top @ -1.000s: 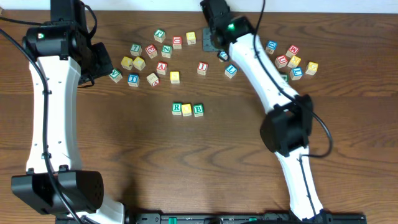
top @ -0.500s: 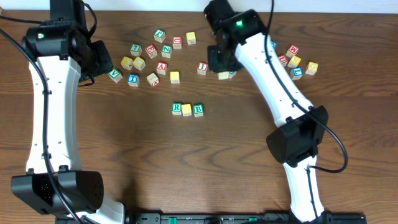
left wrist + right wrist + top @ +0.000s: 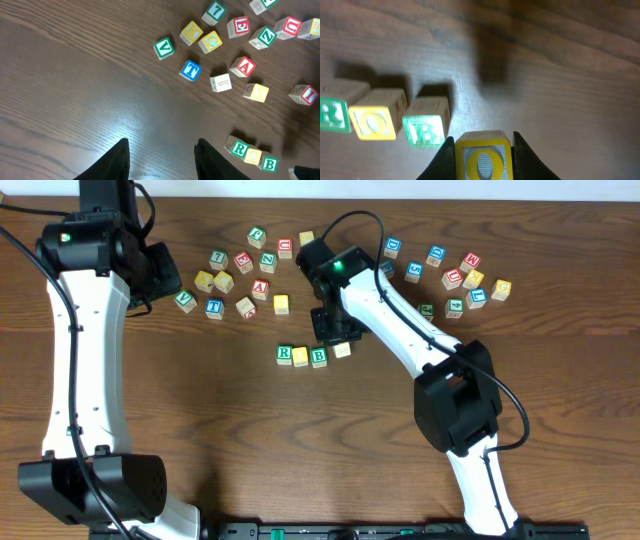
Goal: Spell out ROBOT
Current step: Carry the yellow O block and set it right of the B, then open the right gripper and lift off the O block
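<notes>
Three cubes sit touching in a row: green R (image 3: 284, 354), yellow O (image 3: 300, 355), green B (image 3: 319, 357). My right pincer (image 3: 483, 150) is pinching the second O cube (image 3: 483, 159) just beside B; the wrist cam shows letter & grip, the overhead only a whitish face poking out under my arm. My left pincer (image 3: 161, 160) hangs spread w/ nothing in it, and its cam shows blue T (image 3: 190, 70) well apart from the row, among loose cubes (image 3: 242, 66).
</notes>
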Tool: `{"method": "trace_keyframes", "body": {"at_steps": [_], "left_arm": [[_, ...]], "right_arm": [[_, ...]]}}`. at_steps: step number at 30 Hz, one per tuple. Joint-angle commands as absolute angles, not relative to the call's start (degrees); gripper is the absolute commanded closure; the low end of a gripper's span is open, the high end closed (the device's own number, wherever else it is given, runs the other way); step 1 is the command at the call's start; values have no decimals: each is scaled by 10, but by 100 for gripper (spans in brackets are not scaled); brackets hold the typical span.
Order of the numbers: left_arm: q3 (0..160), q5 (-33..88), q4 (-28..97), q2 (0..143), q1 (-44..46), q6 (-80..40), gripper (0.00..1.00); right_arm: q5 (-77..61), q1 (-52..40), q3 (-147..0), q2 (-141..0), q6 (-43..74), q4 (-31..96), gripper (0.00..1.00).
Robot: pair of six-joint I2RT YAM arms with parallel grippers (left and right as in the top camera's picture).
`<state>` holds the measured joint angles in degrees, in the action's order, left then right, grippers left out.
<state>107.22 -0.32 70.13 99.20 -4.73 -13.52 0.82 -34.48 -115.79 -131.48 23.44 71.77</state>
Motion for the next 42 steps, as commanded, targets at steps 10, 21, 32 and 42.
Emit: {"method": "trace_keyframes", "body": {"at_steps": [10,21,32,42], "left_arm": [[1071,-7,697,987,-48,-140,58],[1071,-6,691,988,-48,-140,58],[1071,-6,687,988,-48,-140,58],[1071,-6,687,988,-48,-140,58]], "right_arm": [[11,-356,-1080,-1316,237,638,83],[9,-357,-1073,-1316,248,625,75],[-6,-357,-1077,-1316,248,628,68],[-6,-354,-1151,-1315,235,682,68]]}}
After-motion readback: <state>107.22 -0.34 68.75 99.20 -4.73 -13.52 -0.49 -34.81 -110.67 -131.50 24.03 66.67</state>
